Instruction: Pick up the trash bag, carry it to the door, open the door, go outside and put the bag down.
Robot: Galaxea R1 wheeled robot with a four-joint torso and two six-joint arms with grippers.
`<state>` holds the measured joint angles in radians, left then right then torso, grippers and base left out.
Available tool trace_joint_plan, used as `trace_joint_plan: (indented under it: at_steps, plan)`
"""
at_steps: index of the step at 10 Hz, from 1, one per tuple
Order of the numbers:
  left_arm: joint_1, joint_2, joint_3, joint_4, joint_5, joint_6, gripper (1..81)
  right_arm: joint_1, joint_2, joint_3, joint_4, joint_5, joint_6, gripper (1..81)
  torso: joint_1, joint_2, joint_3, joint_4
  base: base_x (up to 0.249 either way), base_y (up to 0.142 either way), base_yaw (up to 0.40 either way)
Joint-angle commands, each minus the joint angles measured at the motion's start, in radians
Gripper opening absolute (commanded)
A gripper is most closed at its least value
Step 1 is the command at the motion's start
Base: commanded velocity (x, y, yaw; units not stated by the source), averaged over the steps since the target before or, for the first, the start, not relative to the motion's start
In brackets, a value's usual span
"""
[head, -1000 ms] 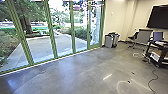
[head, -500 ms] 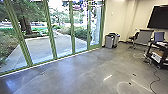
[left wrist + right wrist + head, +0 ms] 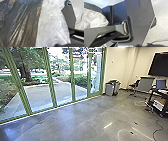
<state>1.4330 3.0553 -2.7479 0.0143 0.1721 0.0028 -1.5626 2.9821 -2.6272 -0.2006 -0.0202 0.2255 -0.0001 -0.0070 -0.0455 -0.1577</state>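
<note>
Head view: we were indoors, facing a broad, smooth grey floor [image 3: 70,122]. A green-framed glass wall [image 3: 51,84] crossed the view from the left to beyond the middle, its panels standing in one line. Through the glass we recorded a tree trunk [image 3: 25,70], shrubs [image 3: 81,80] and a pale paved path [image 3: 40,94]. Right of the glass was a cream wall [image 3: 120,64], with a dark screen [image 3: 160,65] at the far right.

Below the screen stood a black cart [image 3: 150,100], with a grey-backed chair [image 3: 145,84] just beyond it. The trash bag [image 3: 23,26] was up close at the left wrist camera, its plastic dark and creased in one part, whitish and crumpled in another. In the right wrist view we noted crumpled whitish plastic [image 3: 94,19] beside the robot's jointed bar. We could not tell how far open the left gripper or the right gripper was, nor whether either had hold of the bag.

Grey bins [image 3: 109,89] stood near the end of the glass. A thin black cable [image 3: 154,133] curved over the floor below the cart, well apart from the bins. Smallest were two dark specks [image 3: 135,123] on the floor.
</note>
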Motion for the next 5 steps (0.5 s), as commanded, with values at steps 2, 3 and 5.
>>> trace_joint_plan:
  at_steps: [2,3,5]
  plan:
    - [-0.058,-0.001,0.002,-0.007,0.061,0.005,1.0,0.040,-0.003,0.003,-0.008,-0.055,-0.005,81.1,0.000,0.000,0.000,0.000,0.142,0.000,0.000]
    - [-0.058,-0.001,0.002,-0.007,0.061,0.005,1.0,0.038,-0.003,0.003,-0.008,-0.055,-0.005,81.1,0.000,0.000,0.000,0.000,0.142,0.000,0.000]
    - [-0.058,-0.001,0.002,-0.008,0.061,0.005,1.0,0.040,-0.001,0.003,-0.008,-0.055,-0.005,81.1,0.000,0.000,0.000,0.000,0.143,-0.031,0.000]
